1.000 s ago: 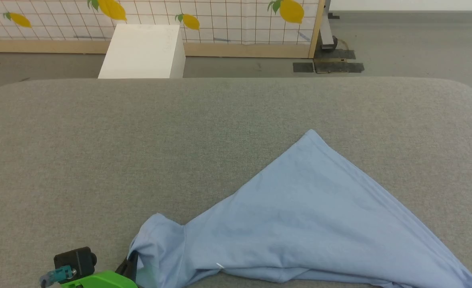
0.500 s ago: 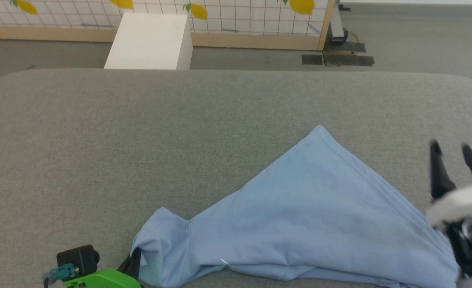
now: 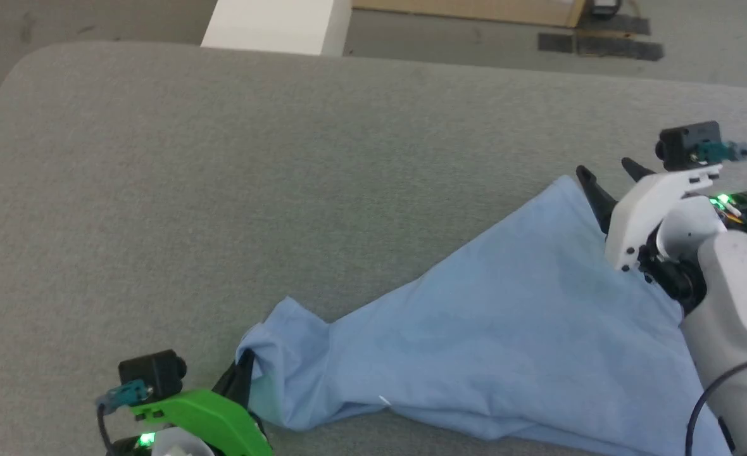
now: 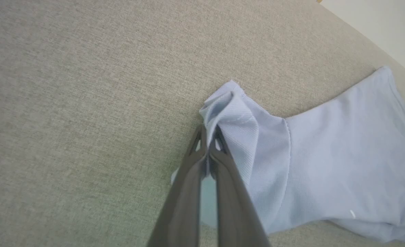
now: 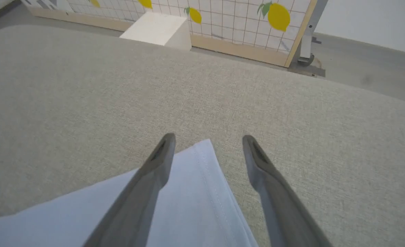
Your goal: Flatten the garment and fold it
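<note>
Big light blue soft-knit T-shirt (image 3: 475,329) lies in a rough triangle on the near right of the grey fabric tabletop (image 3: 221,190), with loads of bare room on the left and far side. The left end effector (image 4: 207,132) is clamped on a bunched sleeve edge. The right end effector (image 5: 207,144) gapes wide around the far corner hem, can't tell if it's touching. The shirt's near right part is hidden behind the right arm.

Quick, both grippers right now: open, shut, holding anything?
Left gripper: shut on the garment, at its sleeve.
Right gripper: open, holding nothing, fingers at the garment's far corner.
</note>
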Available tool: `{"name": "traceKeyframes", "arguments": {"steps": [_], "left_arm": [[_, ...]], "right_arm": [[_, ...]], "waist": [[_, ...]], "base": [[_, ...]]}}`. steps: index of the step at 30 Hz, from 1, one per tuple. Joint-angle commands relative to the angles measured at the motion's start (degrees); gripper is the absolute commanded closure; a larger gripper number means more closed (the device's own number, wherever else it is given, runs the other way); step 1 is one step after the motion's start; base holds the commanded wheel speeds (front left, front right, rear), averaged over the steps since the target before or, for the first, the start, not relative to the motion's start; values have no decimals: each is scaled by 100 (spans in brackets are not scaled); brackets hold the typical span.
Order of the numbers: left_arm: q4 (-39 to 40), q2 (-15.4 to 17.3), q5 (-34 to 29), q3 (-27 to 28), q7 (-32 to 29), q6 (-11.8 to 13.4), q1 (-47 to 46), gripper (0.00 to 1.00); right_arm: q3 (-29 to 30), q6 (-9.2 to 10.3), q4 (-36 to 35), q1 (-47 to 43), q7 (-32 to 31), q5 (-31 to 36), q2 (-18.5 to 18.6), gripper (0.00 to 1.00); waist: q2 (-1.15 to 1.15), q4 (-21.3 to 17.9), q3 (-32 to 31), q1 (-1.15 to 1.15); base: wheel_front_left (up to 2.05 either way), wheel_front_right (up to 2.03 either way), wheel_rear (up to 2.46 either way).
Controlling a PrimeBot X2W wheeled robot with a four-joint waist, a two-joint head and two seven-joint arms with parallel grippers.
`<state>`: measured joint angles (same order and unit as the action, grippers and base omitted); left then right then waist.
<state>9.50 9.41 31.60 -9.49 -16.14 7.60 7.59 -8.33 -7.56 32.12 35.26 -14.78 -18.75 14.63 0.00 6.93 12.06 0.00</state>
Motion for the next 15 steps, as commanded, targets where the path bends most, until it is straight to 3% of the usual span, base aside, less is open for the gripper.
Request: {"name": "traceKeyframes", "arguments": {"steps": [1, 10, 11, 12, 13, 14, 15], "left_arm": [[-34, -36, 22, -30, 54, -37, -144, 100], [-262, -196, 13, -215, 236, -116, -357, 100], [-282, -204, 14, -227, 247, -120, -361, 100], [-302, -213, 17, -239, 260, -122, -363, 100], [-316, -219, 19, -244, 270, -121, -363, 100], [-331, -223, 22, -247, 281, -117, -358, 100], [-345, -222, 27, -241, 289, -110, -348, 100]], "right_arm": [[-69, 8, 201, 199, -212, -13, 38, 0], [-164, 8, 1205, 919, -1744, 381, 158, 0], [-167, 8, 1262, 937, -1885, 426, 168, 9], [-182, 8, 1311, 950, -2061, 478, 180, 62], [-167, 8, 1332, 955, -2170, 512, 192, 86], [-163, 8, 1319, 947, -2253, 539, 193, 100], [-146, 8, 1267, 925, -2245, 541, 186, 100]], "waist": [[0, 350, 331, 0], [0, 692, 602, 0], [0, 701, 605, 0], [0, 708, 605, 0], [0, 708, 601, 0], [0, 700, 589, 0], [0, 682, 562, 0]], "base": [[0, 0, 0], [0, 0, 0], [0, 0, 0], [0, 0, 0], [0, 0, 0], [0, 0, 0], [0, 0, 0]]}}
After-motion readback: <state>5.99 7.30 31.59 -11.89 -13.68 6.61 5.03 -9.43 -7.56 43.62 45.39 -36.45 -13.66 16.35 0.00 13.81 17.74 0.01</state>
